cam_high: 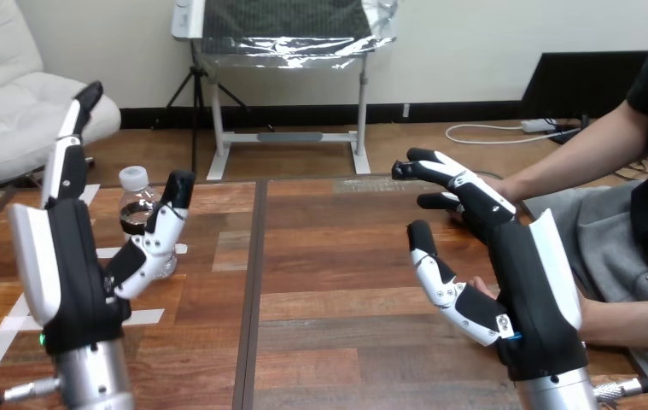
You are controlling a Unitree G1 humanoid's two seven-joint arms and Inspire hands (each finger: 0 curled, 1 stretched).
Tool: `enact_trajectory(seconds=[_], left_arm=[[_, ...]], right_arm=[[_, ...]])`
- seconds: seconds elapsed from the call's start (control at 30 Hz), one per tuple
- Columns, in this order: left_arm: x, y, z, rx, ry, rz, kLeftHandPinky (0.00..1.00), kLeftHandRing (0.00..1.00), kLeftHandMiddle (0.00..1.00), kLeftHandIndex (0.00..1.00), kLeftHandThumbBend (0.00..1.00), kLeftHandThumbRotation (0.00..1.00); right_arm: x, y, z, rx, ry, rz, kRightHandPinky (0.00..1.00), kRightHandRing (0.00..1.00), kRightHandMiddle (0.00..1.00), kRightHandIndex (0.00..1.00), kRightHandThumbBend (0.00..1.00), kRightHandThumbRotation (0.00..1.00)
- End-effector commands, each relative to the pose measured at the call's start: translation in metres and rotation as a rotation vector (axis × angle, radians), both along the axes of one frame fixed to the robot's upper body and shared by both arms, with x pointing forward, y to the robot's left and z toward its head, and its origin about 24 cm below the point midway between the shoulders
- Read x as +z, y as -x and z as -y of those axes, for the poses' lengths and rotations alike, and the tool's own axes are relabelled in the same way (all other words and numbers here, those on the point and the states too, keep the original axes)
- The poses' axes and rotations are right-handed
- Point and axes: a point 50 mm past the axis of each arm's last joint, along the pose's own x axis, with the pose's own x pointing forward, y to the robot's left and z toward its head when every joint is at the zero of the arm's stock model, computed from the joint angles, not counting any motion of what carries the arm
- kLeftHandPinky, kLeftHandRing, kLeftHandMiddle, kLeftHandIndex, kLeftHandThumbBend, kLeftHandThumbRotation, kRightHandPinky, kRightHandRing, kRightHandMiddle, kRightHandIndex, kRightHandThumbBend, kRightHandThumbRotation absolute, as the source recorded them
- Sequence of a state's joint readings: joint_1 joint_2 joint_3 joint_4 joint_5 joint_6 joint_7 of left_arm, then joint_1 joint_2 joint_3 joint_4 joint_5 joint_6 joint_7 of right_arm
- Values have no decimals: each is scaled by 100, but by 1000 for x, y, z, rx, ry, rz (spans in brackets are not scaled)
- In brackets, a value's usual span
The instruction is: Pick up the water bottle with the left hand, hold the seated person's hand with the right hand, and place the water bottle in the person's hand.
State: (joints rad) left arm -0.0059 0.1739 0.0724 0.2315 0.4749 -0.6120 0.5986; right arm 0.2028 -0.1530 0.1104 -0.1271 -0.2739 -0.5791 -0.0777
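Head view. The water bottle (137, 205) stands upright on the table (337, 256) at 9 o'clock, capped. It is small and of clear plastic; its water level cannot be read.

The left hand (68, 265) is raised at 8 o'clock with its fingers (68, 158) straight and spread, gripping nothing. Its thumb crosses in front of the bottle; whether they touch cannot be told.

The right hand (525, 282) is at 4 o'clock, fingers extended and thumb apart. The person's hand (480, 284) shows just behind its palm, not enclosed.

Judgement:
- **Handling:** the bottle is light, smooth-walled and likely to dent under squeeze. It is tippable if nudged high.
- **Grip:** take it round the mid-body, below the shoulder, with moderate pressure.
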Motion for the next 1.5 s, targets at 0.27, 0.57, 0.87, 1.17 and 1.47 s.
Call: enact_trajectory(seconds=[0.27,0.57,0.87,1.17,1.47], left_arm=[[9,-41,-12,5,-4,-75,91,93,96,97,80,41],[5,-54,-16,8,11,-151,93,96,99,100,86,44],[2,-64,-18,42,-4,-202,91,97,99,100,88,45],[0,-73,-20,68,-35,-229,86,95,99,100,88,45],[0,-82,-22,93,-58,-246,83,93,98,100,88,45]], right_arm=[[13,-7,-3,8,-11,76,73,84,86,74,13,0],[13,-8,-3,5,-10,75,73,84,86,74,14,0],[14,-9,-2,2,-5,78,73,84,86,74,15,0],[14,-10,-1,5,-11,77,74,84,85,73,16,0],[14,-11,-1,3,-12,77,74,84,85,73,16,0]])
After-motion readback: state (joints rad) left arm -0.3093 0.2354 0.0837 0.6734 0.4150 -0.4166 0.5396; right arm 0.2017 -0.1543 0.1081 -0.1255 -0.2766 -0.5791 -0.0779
